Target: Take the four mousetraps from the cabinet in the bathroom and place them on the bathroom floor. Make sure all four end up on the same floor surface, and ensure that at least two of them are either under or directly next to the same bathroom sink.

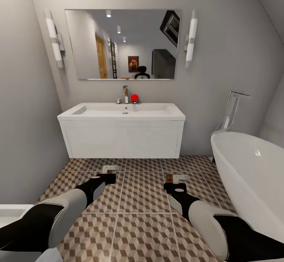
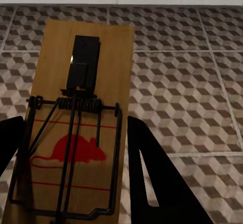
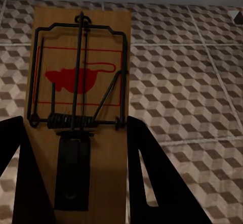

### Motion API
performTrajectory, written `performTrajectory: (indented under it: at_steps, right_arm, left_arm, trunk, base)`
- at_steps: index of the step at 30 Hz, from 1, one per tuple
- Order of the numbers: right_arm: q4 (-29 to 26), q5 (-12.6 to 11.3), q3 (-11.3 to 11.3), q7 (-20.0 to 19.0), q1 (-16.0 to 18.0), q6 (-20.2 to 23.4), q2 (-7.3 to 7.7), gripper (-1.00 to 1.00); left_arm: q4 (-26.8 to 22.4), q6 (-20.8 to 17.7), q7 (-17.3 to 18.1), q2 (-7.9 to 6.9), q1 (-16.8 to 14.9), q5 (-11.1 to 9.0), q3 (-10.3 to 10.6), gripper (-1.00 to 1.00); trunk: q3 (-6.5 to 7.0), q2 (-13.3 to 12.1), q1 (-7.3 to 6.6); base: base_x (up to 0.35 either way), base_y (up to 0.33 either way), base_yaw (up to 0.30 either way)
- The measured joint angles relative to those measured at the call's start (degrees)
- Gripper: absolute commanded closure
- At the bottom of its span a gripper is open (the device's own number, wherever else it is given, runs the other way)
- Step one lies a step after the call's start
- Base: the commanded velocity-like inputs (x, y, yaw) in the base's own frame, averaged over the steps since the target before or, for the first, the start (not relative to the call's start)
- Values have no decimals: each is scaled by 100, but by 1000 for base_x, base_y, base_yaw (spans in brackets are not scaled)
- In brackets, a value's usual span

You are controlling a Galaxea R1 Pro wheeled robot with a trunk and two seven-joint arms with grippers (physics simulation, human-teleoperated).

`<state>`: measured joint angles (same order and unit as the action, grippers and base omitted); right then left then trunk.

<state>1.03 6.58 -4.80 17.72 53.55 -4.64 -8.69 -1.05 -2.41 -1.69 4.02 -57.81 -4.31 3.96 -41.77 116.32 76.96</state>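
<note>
Room: a small bathroom is seen from the head view; grey walls are all around; a mirror (image 1: 123,44) is hung above the sink, with a long lamp (image 1: 54,38) on one side and a second lamp (image 1: 191,40) on the other

Sink: the long white sink (image 1: 121,111) is set on a white vanity (image 1: 123,137) against the far wall; a shiny tap (image 1: 125,94) is stood at its back edge; a small red ball-like thing (image 1: 134,98) is seen just beside the tap

Bathtub: a white bathtub (image 1: 252,179) is stood on the robot's right; a tall shiny bath tap (image 1: 230,112) is stood behind it

Floor: the floor (image 1: 144,199) is covered with cube-pattern tiles in brown, beige and white; thin grey lines are seen between the tiles

Left claw: the left claw (image 1: 107,174) is held low over the floor, in front of the vanity; its two dark fingers (image 2: 152,183) are closed on the sides of a mousetrap (image 2: 81,123); the trap is held flat above the tiles, and a red mouse picture and a black wire spring are seen on its wooden board

Right claw: the right claw (image 1: 173,182) is held low over the floor too, near the bathtub; its fingers (image 3: 152,183) are closed on the sides of a second mousetrap (image 3: 81,97); the same red mouse picture and wire are seen on it; this trap is also held above the tiles

Where the traps are: both are in the claws, out in front of the sink, well apart from each other
</note>
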Motion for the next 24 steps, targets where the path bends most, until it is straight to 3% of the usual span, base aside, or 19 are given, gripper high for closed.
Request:
performTrajectory:
  at_steps: [13,24]
  right_arm:
    - [0,-8,0,0,1,0,9,100]
    - [0,-13,0,0,0,-38,9,100]
  left_arm:
    - [-8,3,433,-209,0,-12,2,100]
    - [-10,8,855,-248,0,-8,7,100]
  trunk:
    - [-233,521,286]
    - [-431,963,527]
  base:
    - [0,0,0]
    - [0,0,0]
